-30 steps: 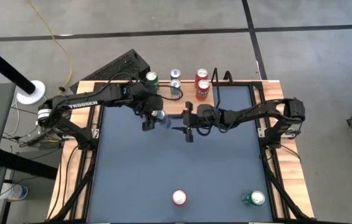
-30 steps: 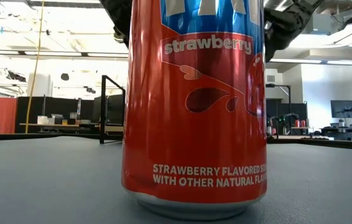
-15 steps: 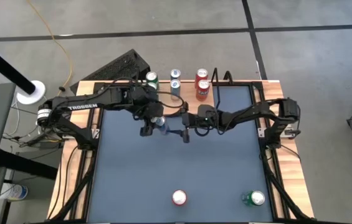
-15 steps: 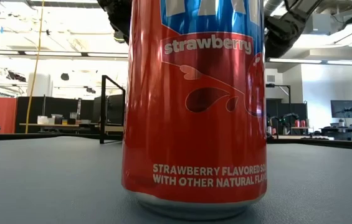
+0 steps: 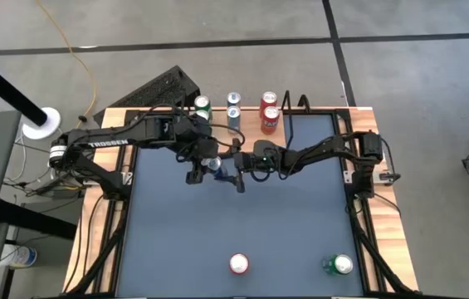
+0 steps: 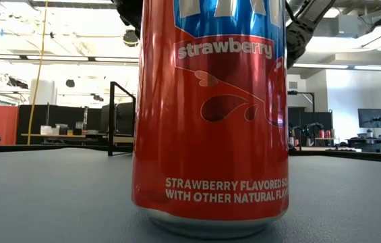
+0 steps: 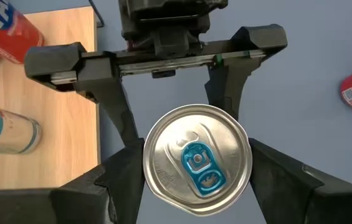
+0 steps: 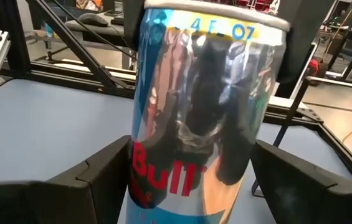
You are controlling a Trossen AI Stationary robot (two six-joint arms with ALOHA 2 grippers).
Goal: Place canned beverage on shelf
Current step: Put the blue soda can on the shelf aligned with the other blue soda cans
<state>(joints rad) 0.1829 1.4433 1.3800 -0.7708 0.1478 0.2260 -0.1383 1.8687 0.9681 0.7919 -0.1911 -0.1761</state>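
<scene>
A slim silver-blue can [image 7: 195, 160] with a blue tab is held upright over the grey table [image 5: 242, 220], and my left gripper [image 5: 203, 164] is shut on it. My right gripper [image 5: 236, 170] reaches in level from the table's right and is open. Its fingers [image 8: 104, 171] stand on either side of the can's lower body [image 8: 200, 124]. The shelf [image 5: 251, 108] stands at the table's far edge with several cans on it. In the low view a red strawberry can [image 6: 210, 115] hides the blue can. My left gripper pinches the can's side wall just under the top rim [image 7: 147, 177] between its two fingers [image 7: 119, 183]. The fingers slant down from the table's left. The can stands upright in the hold; its bottom does not show. My right gripper: I cannot tell whether its fingers touch the can.
A red can [image 5: 239, 264] and a green can [image 5: 339, 265] stand near the table's near edge. On the shelf stand two green cans [image 5: 202, 104], two blue ones [image 5: 233, 108] and two red ones [image 5: 270, 112]; black wire frames [image 5: 295, 101] rise beside them.
My right gripper has moved toward the table's left, up to the can, until its fingers flank it. My left gripper has shifted slightly toward the near edge with the can, which stays upright.
</scene>
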